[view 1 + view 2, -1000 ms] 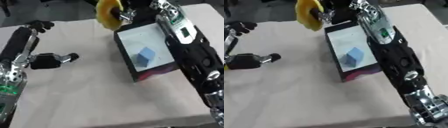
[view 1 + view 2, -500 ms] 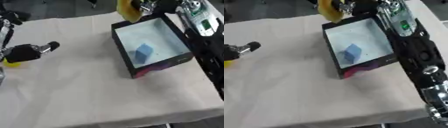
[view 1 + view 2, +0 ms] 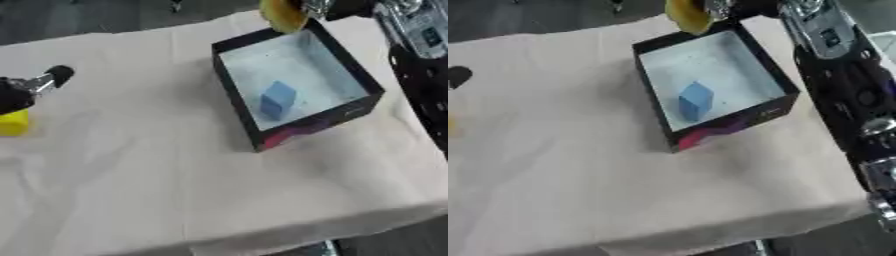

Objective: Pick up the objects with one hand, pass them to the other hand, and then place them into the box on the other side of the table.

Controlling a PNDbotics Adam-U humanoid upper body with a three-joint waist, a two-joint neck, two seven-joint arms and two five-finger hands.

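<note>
Left eye view: right robot hand (image 3: pixel 325 7) holds a yellow object (image 3: pixel 282 15), long axis upright, above the box (image 3: pixel 350 106).

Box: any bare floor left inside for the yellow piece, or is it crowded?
The box holds only a blue block, near its front left corner. Its floor is bare along the far wall and the right wall. The right hand holds the yellow piece over the far rim. The cloth left of the box is bare too, except for another yellow object at the far left.
</note>
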